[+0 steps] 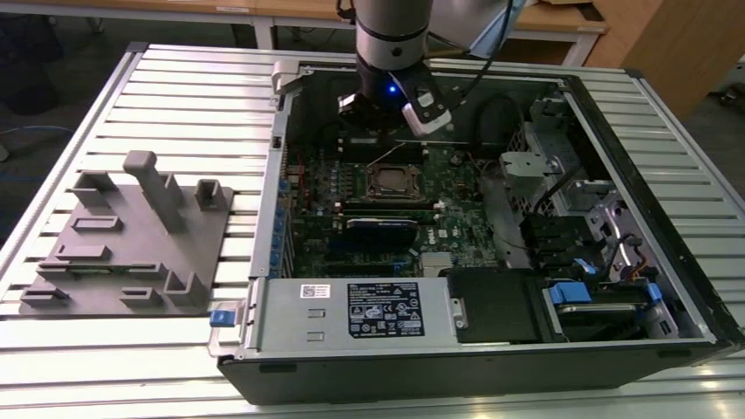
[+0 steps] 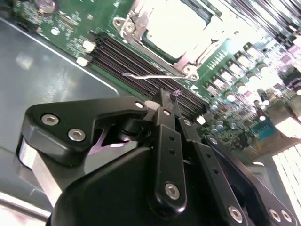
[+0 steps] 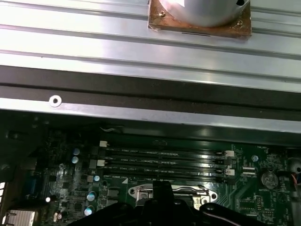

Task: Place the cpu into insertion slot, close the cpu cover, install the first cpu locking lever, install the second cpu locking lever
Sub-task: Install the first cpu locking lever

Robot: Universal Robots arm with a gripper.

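Working over a slatted bench [image 1: 174,87], with an open computer case [image 1: 466,380] laid flat on it and a grey tray of fixtures [image 1: 105,262] at the exterior view's left. Reaching down from the far side with the arm [image 1: 390,35] onto the green board [image 1: 466,218] inside the case. Hand [image 1: 379,131] poised just over the far edge of the slot [image 1: 368,183], clenched, fingertips [image 2: 164,106] pressed together, nothing seen between them.

In the second wrist view: cpu [image 2: 178,21] already seated in the slot, its bright top framed by the cut-out of the cover [image 2: 138,28], apparently folded down flat. Thin wire lever [image 2: 150,75] lying loose across the long black memory slots [image 2: 122,54], near the fingertips but apart from them, not hooked.

Judging by that, first lever step in hand. Calls for meeting the wire with the closed tips, then pressing it down and sideways under its catch, gently, without scraping the board.
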